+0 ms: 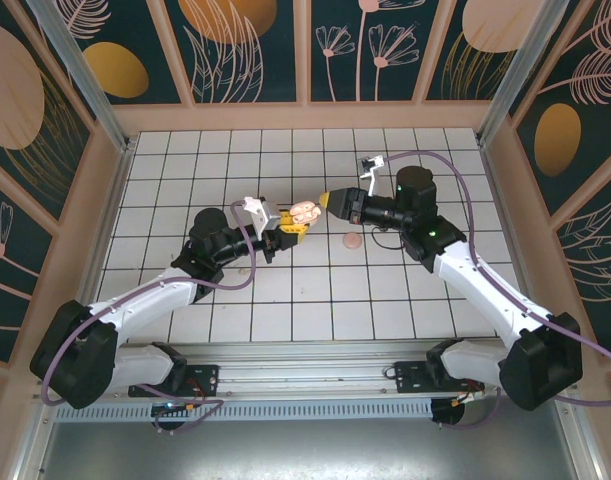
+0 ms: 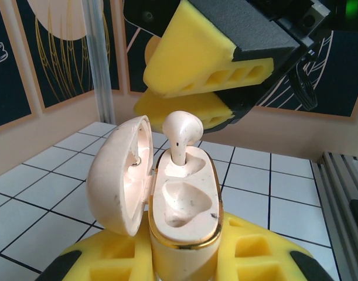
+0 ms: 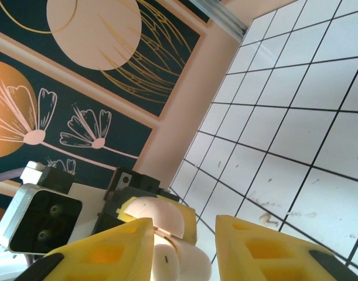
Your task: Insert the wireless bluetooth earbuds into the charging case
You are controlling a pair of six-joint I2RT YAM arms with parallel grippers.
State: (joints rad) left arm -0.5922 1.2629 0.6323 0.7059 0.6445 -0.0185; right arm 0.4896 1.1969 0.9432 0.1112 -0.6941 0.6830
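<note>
My left gripper (image 2: pixel 186 253) is shut on the charging case (image 2: pixel 184 202), held upright with its lid (image 2: pixel 117 175) swung open to the left. One pale earbud (image 2: pixel 181 132) stands stem-down in the case's far slot. The near slot (image 2: pixel 181 202) is bare. My right gripper (image 2: pixel 190 96) hovers just behind and above that earbud, its yellow fingers (image 3: pixel 252 246) apart and holding nothing. From above, the left gripper (image 1: pixel 290 222) and right gripper (image 1: pixel 326 200) meet at the case (image 1: pixel 303 212). A tiny pale bit (image 3: pixel 271 219), perhaps the other earbud, lies on a tile.
A round pink disc (image 1: pixel 353 239) lies on the tiled floor (image 1: pixel 285 300) just right of and below the grippers. Patterned walls (image 1: pixel 255 50) and metal posts (image 1: pixel 70 60) enclose the floor. Open tiles lie in front and behind.
</note>
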